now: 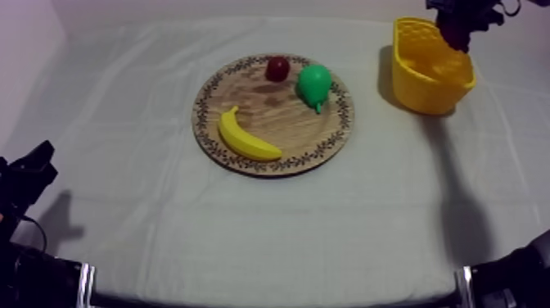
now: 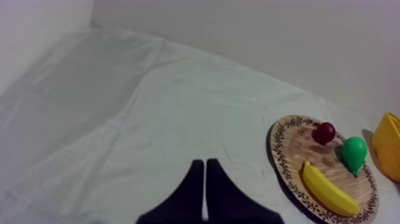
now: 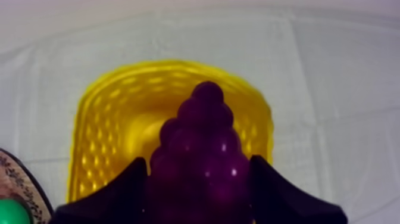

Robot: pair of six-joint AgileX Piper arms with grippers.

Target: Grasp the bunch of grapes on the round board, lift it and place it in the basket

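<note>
A bunch of dark purple toy grapes (image 3: 202, 134) is gripped between the two black fingers of the right gripper (image 3: 198, 170) and held over the opening of the yellow perforated basket (image 3: 107, 107). The basket stands well apart from the round wooden board with a patterned rim (image 1: 254, 102), on which a yellow toy banana (image 1: 245, 141), a green toy pear (image 1: 313, 83) and a small red fruit (image 1: 277, 68) are laid. The fingers of the left gripper (image 2: 204, 164) are pressed together on nothing, low over the grey-white cloth (image 2: 149, 107).
</note>
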